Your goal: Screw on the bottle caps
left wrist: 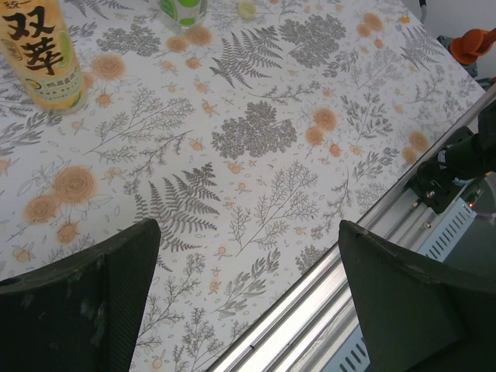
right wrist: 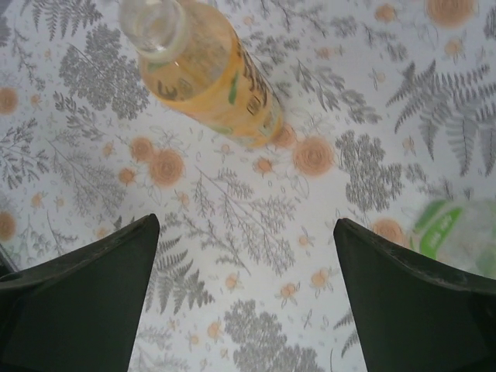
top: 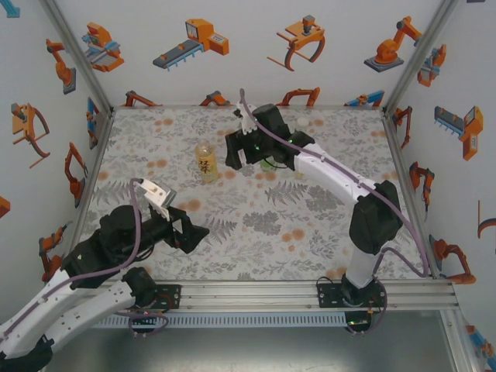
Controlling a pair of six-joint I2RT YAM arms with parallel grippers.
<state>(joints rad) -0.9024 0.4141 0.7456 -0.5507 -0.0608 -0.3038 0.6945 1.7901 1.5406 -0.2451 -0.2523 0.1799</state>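
left gripper (left wrist: 249, 225): wide open, empty | right gripper (right wrist: 246, 223): wide open, empty | amber bottle (right wrist: 205, 74): stands in back half of surface (right wrist: 325, 93), no cap | risk: right gripper may bump bottle, tipping it

Tablecloth (top: 271, 225): white, grey fern print, orange flowers. Tall amber bottle (top: 205, 161): yellow label, black characters. Green bottle (left wrist: 182, 9), right of amber bottle: green-and-white spotted label. Walls (top: 232, 74), behind amber bottle: white, orange robot drawings. Robot arms (top: 325, 167): white shells, black joints, purple cables.
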